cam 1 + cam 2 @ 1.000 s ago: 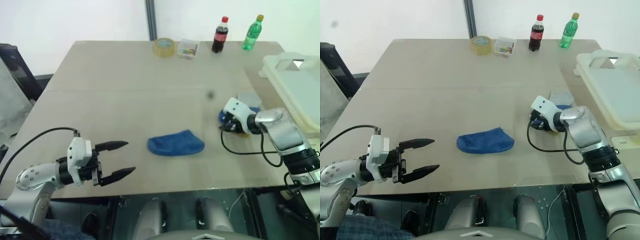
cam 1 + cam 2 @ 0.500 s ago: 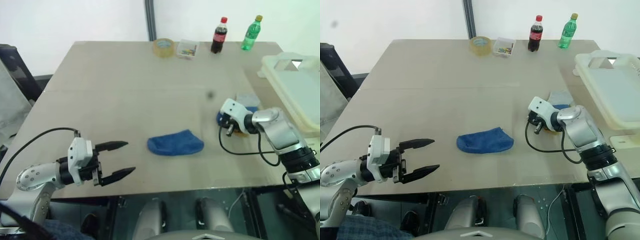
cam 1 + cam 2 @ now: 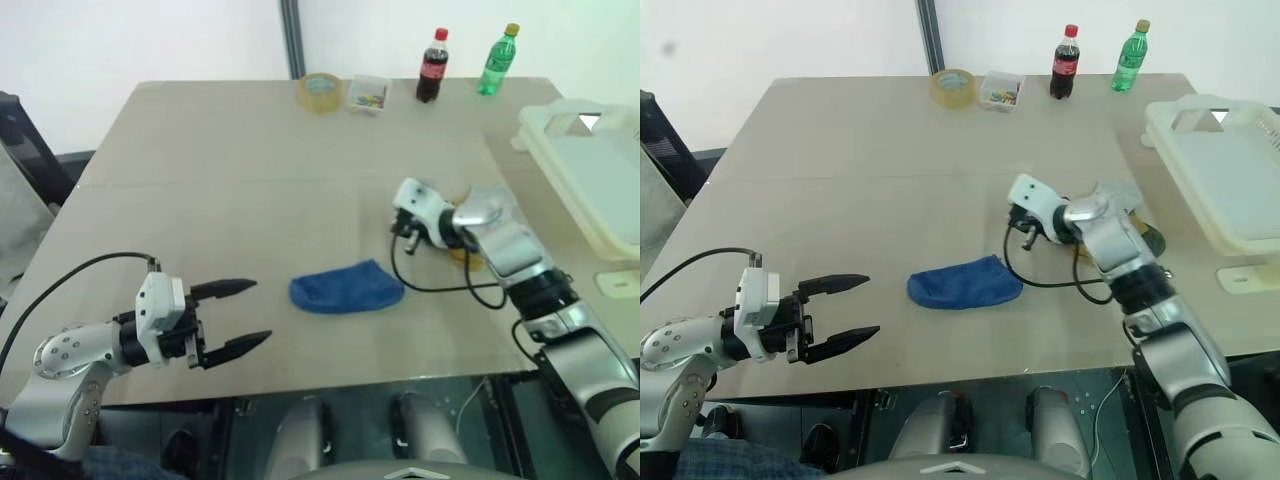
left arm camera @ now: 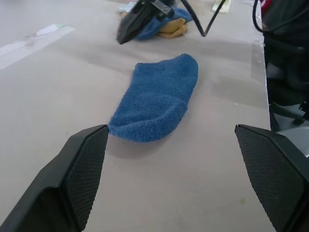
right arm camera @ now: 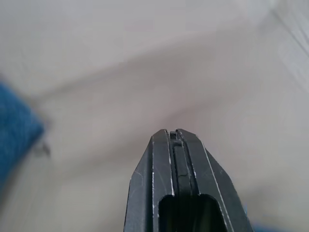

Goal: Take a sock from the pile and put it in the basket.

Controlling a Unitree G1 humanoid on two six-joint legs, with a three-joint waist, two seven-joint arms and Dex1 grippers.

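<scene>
pile [image 3: 462,252] largely hidden behind right arm; right gripper [image 5: 174,145] clenched, empty; left gripper [image 3: 238,316] spread wide; basket [image 3: 590,180] cut off.

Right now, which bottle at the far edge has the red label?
The dark cola bottle, red cap and label; it stands left of the green bottle, which has a yellow cap.

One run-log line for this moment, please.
right gripper: shut, empty | left gripper: open | blue sock: on table | basket: no sock seen
</scene>
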